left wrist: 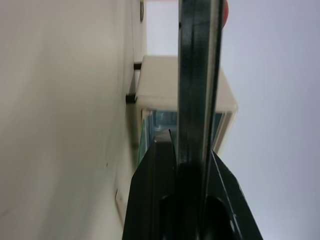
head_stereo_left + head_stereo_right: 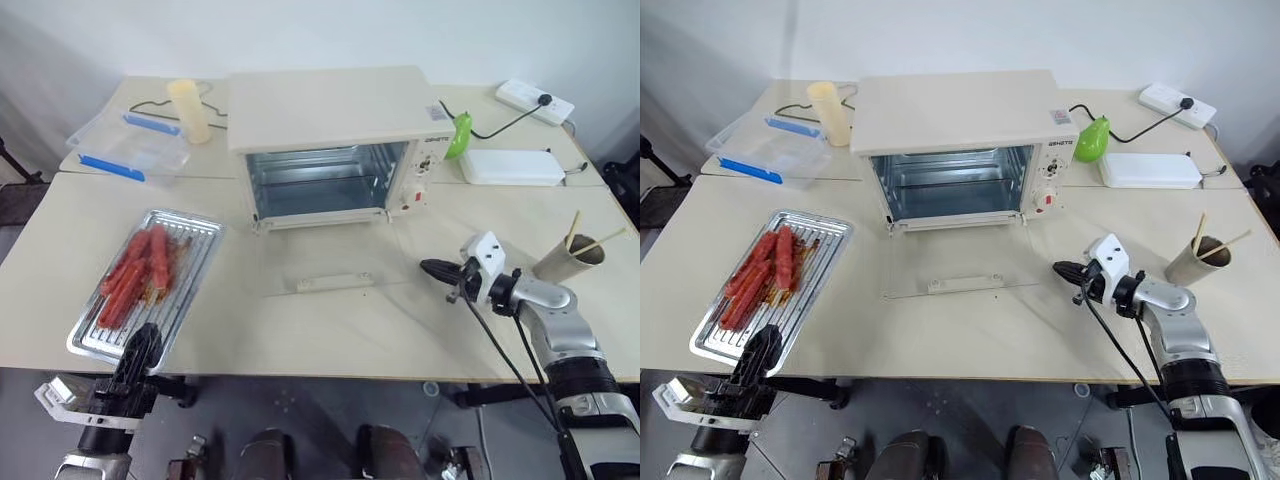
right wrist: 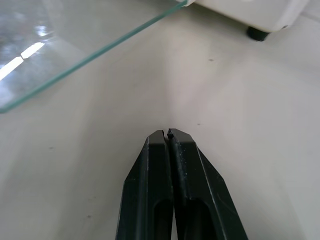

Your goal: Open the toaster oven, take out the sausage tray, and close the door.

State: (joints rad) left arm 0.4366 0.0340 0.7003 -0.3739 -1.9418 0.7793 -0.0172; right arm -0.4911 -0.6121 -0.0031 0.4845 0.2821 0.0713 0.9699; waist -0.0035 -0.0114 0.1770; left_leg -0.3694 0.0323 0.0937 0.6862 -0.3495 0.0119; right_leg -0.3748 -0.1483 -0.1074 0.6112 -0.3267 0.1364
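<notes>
Cream table point(image 2: 330, 330) bears a paper cup point(image 2: 567, 260) far right of my right gripper point(image 2: 428, 268), its fingers pressed together, empty. Left of it the door point(image 2: 325, 262) lies open flat; my left gripper point(image 2: 140, 345), clamped shut, sits at the sausage tray's point(image 2: 150, 280) near end.

Right arm coming into frame: a silver-grey metallic forearm with a ribbed black collar near its base, and black cables running loose alongside it. At the wrist sits a white angular block, and ahead of it the right gripper point(image 2: 432, 267), two slim black fingers, glossy, tapering to narrow tips with a tiny notch at the end. Over on the other side, the left gripper point(image 2: 146, 336) matches it: black, wedge-shaped fingers on a black housing, with a white bracket bolted on at the wrist.
</notes>
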